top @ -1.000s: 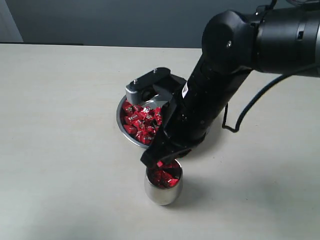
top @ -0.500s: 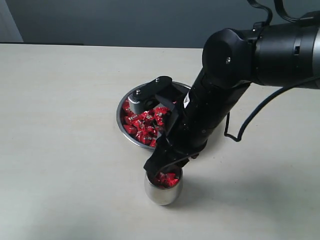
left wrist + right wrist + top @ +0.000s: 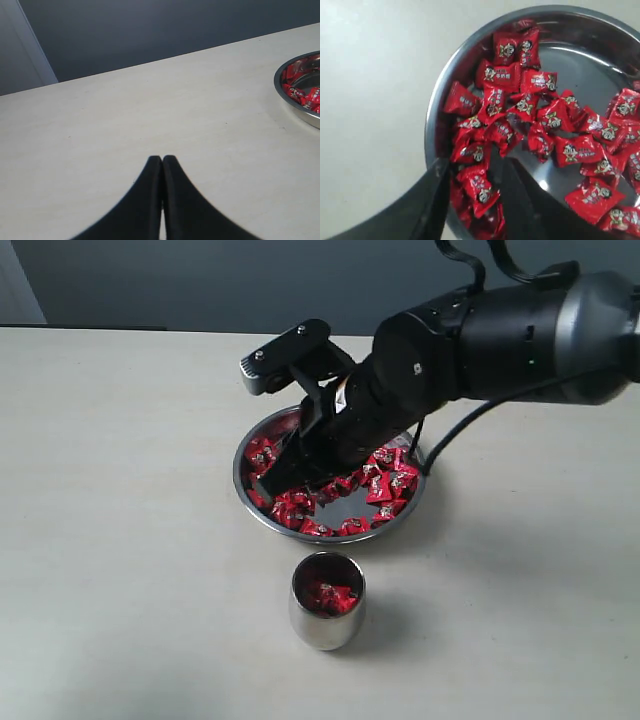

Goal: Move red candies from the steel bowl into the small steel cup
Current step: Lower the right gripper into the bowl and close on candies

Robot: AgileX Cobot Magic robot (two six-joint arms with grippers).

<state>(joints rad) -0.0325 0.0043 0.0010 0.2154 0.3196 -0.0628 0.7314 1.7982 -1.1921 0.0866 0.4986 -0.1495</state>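
The steel bowl holds many red candies round a bare patch of its bottom. My right gripper is above the bowl's left side, near the rim. In the right wrist view the right gripper stands open, and its fingers are above a few red candies by the bowl's rim. The small steel cup stands upright in front of the bowl with several red candies inside. My left gripper is shut on nothing over bare table; the bowl's rim shows at that view's edge.
The pale tabletop runs wide on all sides of the bowl and cup. A black cable hangs from the right arm beside the bowl. A dark wall stands beyond the table's far edge.
The right gripper has left the spot over the cup and swung back and up-left to above the bowl's left side. The cup now stands uncovered.
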